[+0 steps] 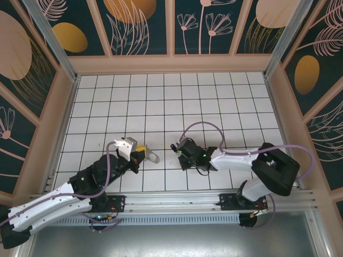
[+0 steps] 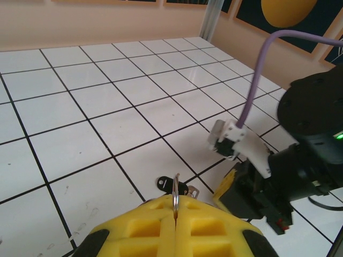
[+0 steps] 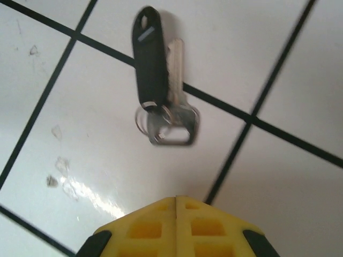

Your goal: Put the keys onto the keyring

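My left gripper [image 1: 142,154] is shut on the keyring [image 1: 151,157], a brownish-grey oval loop held well above the tiles. In the left wrist view the yellow pads [image 2: 144,227] pinch the keyring [image 2: 176,190] edge-on. The keys [image 2: 179,187] lie on the floor just beyond it, one with a black head and one silver. In the right wrist view the keys [image 3: 161,101] lie flat on a white tile, joined at a small ring, with the black head pointing away. My right gripper [image 3: 176,201] hovers just short of them, shut with nothing between its pads. From above, the right gripper [image 1: 181,149] sits beside the keys [image 1: 173,145].
The white tiled floor [image 1: 161,101] stretches back to beige walls [image 1: 171,63]. A purple cable [image 1: 206,126] arches over the right arm. The metal rail [image 1: 177,201] with both arm bases runs along the near edge.
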